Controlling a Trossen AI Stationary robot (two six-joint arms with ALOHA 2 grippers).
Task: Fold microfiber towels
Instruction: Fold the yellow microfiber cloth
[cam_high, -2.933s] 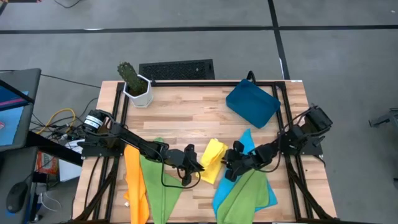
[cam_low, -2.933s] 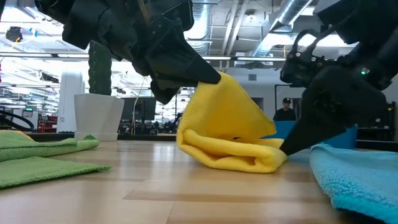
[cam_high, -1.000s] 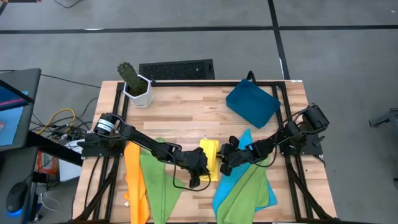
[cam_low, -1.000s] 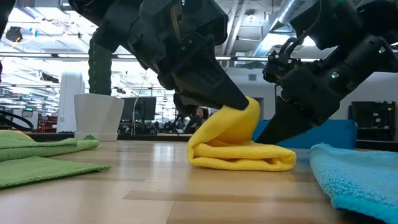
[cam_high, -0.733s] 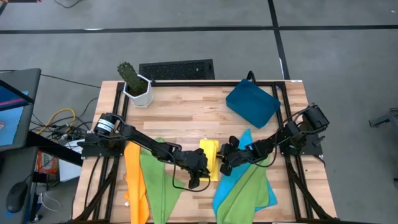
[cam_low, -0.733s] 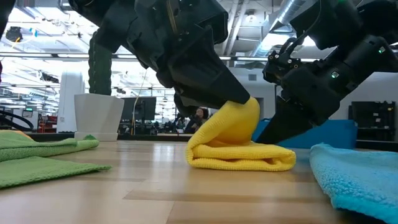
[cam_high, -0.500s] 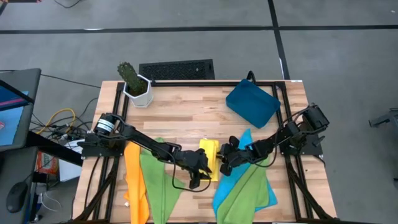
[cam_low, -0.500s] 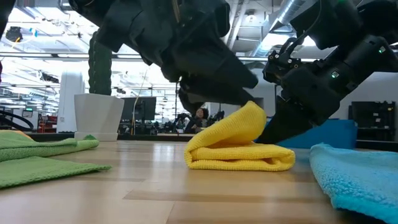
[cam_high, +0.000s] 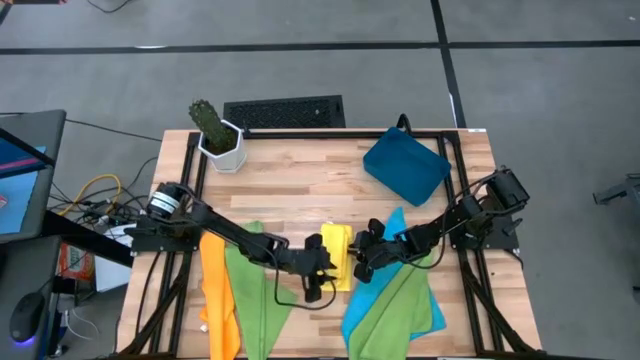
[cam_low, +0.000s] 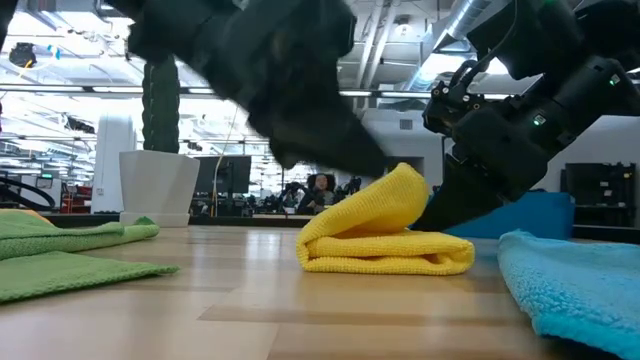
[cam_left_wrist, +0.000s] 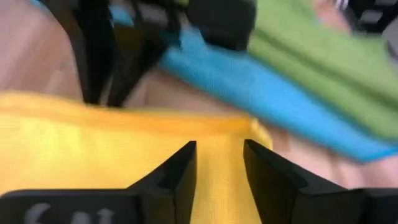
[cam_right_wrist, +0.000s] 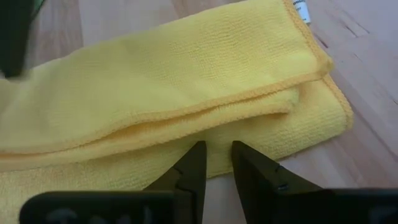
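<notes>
The yellow towel (cam_high: 338, 248) lies folded over in the table's middle, near the front; its upper layer humps up (cam_low: 392, 195) over the lower one. My left gripper (cam_high: 324, 260) stands open just left of it, fingers (cam_left_wrist: 184, 163) apart above the yellow cloth (cam_left_wrist: 93, 155). My right gripper (cam_high: 358, 263) comes in low from the right and is partly open at the towel's right side (cam_right_wrist: 216, 149). An orange towel (cam_high: 216, 295) and a green one (cam_high: 256, 292) lie at the front left. A blue towel (cam_high: 398, 228) and a second green one (cam_high: 392, 312) lie at the front right. My right gripper meets the lower layer of the yellow towel at its edge (cam_right_wrist: 219, 163), below the folded-over upper layer (cam_right_wrist: 186, 74). Its two fingers (cam_right_wrist: 194, 163) come slanting down from the table's right. The towel rests on the table.
A dark-blue tray (cam_high: 405, 166) sits at the back right and a cactus in a white pot (cam_high: 218, 138) at the back left. Bare wood (cam_high: 300, 190) stretches between them. In the low view the blue towel (cam_low: 570, 285) lies near the camera at right.
My left gripper has opened and let go of the yellow towel's raised upper fold. The fold has sunk a little and stays humped on the lower layer. My right gripper has moved a little.
</notes>
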